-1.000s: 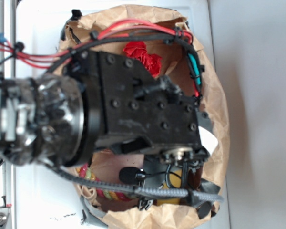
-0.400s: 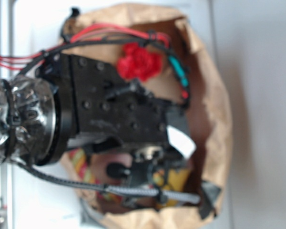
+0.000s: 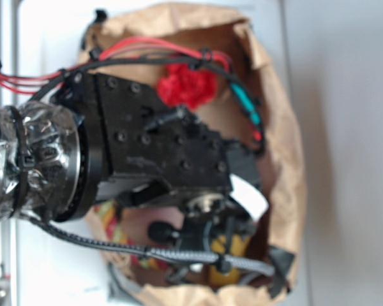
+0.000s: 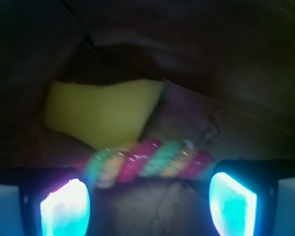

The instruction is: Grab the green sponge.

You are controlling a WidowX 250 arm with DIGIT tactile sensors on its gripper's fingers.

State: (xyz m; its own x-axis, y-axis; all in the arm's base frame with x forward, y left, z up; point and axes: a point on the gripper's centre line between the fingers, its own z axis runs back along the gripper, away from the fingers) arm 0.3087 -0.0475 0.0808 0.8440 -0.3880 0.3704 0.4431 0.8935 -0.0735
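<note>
Exterior view, from above: a crumpled brown paper bag (image 3: pixel 287 146) lies open on a white table (image 3: pixel 345 127). The black robot arm (image 3: pixel 147 146) reaches in from the left and covers most of the bag's opening. Red and black cables (image 3: pixel 147 48) run along the arm's upper edge. Beyond the arm, near the top of the bag, sits a ruffled red cloth (image 3: pixel 188 86). Below the arm, at the left of the bag's floor, a short stretch of a twisted red, yellow and green rope (image 3: pixel 112 226) shows. The yellow sponge (image 3: pixel 225 261) peeks out at the bottom of the bag, mostly hidden under the arm's black hardware and a grey braided cable (image 3: pixel 191 256). The gripper itself cannot be made out from here.

Wrist view, dim and blurred, looking into the bag: the gripper (image 4: pixel 148 204) is spread wide and holds nothing, its two fingertips glowing pale blue at the lower left (image 4: pixel 65 206) and lower right of the picture. Between and just beyond them the rope (image 4: pixel 152 162) lies crosswise on the brown paper. The sponge (image 4: pixel 101 110) lies just behind the rope, left of centre, its near edge meeting the rope's left part. It is clear of both fingertips, with dark folds of the bag (image 4: pixel 211 59) rising behind it
</note>
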